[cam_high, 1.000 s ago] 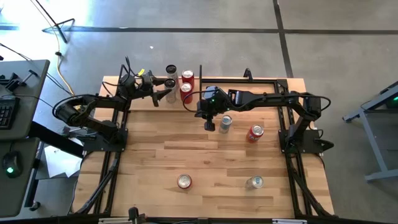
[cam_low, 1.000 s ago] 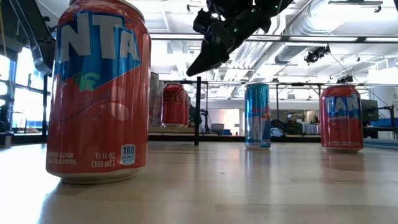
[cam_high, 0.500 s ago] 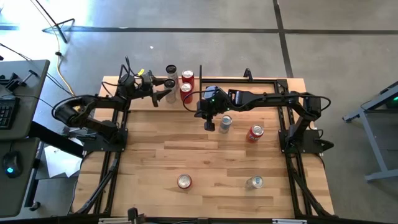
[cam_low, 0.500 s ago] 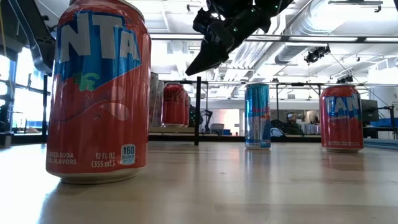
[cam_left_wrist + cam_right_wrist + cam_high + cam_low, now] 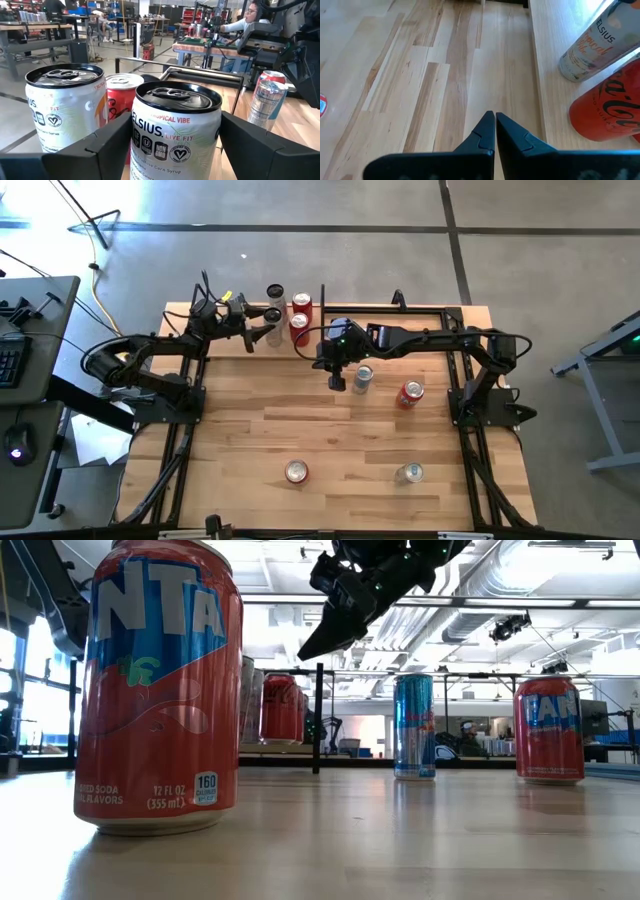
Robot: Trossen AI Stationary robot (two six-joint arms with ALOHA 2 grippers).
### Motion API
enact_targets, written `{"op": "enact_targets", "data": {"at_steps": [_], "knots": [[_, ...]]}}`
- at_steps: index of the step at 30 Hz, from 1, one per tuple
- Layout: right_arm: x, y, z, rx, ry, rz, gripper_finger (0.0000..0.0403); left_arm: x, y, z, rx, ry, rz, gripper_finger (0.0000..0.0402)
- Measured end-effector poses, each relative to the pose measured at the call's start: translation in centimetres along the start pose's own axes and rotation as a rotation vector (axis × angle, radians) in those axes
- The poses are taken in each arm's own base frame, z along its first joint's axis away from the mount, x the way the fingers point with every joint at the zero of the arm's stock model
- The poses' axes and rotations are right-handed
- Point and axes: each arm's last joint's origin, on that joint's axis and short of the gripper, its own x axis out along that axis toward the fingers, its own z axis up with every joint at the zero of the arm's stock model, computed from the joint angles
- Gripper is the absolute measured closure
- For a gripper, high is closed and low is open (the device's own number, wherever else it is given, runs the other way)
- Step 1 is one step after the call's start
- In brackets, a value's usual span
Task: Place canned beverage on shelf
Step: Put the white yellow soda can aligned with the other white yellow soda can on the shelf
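My left gripper (image 5: 175, 150) has its jaws around a white Celsius "Tropical Vibe" can (image 5: 175, 132) at upper left of the high view, over the narrow pale wood shelf (image 5: 262, 342). My right gripper (image 5: 495, 131), jaws closed and empty, hovers mid-frame. Three cans already stand there, two red; releasing remains, and a Fanta can (image 5: 160, 685) waits on the slatted wooden bench (image 5: 330, 440).
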Motion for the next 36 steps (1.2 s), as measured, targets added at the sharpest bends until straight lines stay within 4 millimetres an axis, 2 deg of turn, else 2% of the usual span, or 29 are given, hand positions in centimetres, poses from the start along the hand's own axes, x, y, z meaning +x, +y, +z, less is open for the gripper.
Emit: {"op": "enact_targets", "data": {"at_steps": [10,19,27,32,36], "knots": [[0.0,0.0,0.0,0.000,0.000,0.000,0.0403,0.0,0.2,0.0,0.017,0.005,0.007,0.0102],[0.0,0.0,0.0,0.000,0.000,0.000,0.0403,-0.8,1.1,1.3,0.021,-0.036,0.026,0.0101],[0.0,0.0,0.0,-0.001,0.000,0.000,0.0403,-2.2,0.5,2.9,0.024,-0.055,-0.022,0.0101],[0.0,0.0,0.0,-0.001,0.001,0.000,0.0403,-3.1,-0.5,3.5,0.047,-0.011,-0.002,0.0120],[0.0,0.0,0.0,-0.002,0.001,0.000,0.0403,-4.0,-1.2,3.3,0.078,0.093,0.147,0.0155]]}}
